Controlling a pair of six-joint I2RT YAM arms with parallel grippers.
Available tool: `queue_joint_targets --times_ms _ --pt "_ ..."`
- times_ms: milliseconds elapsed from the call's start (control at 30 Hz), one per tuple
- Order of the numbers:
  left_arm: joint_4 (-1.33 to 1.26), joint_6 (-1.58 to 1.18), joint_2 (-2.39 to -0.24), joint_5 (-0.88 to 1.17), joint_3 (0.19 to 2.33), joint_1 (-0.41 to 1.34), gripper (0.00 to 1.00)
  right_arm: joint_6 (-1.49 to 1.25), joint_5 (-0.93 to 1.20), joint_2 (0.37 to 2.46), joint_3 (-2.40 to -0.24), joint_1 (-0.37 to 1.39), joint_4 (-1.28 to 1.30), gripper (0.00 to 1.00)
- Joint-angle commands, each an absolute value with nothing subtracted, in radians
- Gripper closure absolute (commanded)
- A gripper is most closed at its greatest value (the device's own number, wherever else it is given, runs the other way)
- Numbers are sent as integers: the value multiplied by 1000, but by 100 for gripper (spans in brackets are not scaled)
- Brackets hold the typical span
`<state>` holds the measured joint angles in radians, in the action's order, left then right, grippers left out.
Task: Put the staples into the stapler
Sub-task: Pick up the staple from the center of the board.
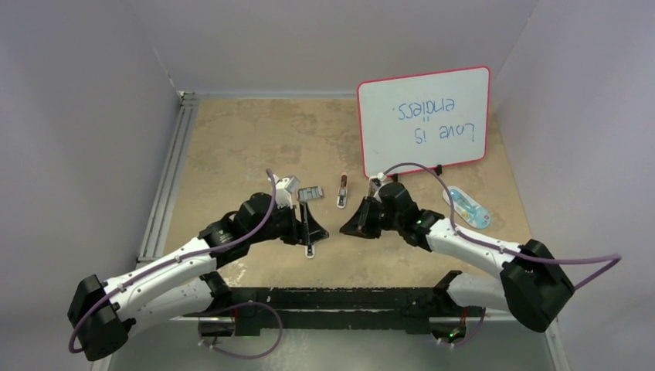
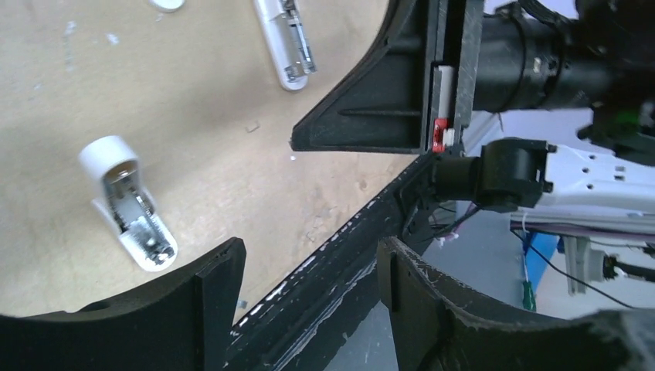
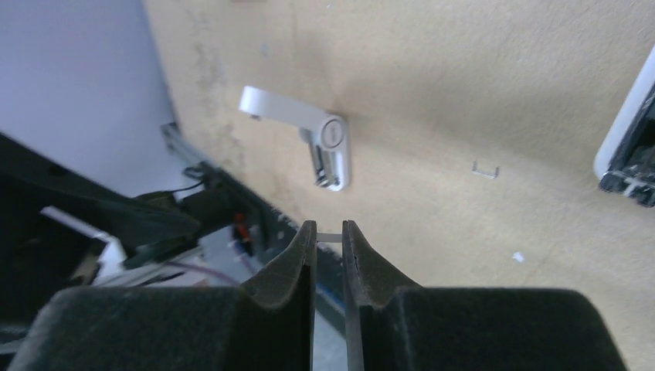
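Table: tan, speckled board.
Walls: plain lilac-grey.
Whiteboard: pink-rimmed, rounded corners.
Left gripper: black fingers spread, empty.
Right gripper: pinching thin silvery staples.

Two arms, left arm and right arm; one whiteboard; three white staplers; one staple tray; one staple strip; one loose staple; one blue packet.

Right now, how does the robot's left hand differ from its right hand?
The left hand has its fingers wide apart; the right hand has them nearly touching. The right hand pinches a thin strip of staples at its tips; the left hand holds nothing. Both are black, low over the table.
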<state>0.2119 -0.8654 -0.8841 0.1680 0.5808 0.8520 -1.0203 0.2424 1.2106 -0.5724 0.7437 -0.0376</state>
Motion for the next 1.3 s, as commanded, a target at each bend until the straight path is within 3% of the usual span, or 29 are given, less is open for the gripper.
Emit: queue_joint_targets --times_ms 0,333,467,700,1033,1267 --pt "18 -831 -869 261 532 856 37 -1237 525 1149 -498 680 -266 85" --pt "-160 -846 -959 166 536 881 42 -1781 550 978 -343 667 -551 85" --pt "-220 -801 -997 119 554 901 41 -1891 514 943 -311 666 -572 85" --pt "-343 -726 -1011 71 533 919 49 -1981 464 912 -302 667 -547 85" --pt "-390 -700 -1058 79 555 926 66 -1991 459 946 -319 666 -543 85" --pt "-426 -702 -1082 105 553 928 83 -1994 477 971 -316 666 -569 85"
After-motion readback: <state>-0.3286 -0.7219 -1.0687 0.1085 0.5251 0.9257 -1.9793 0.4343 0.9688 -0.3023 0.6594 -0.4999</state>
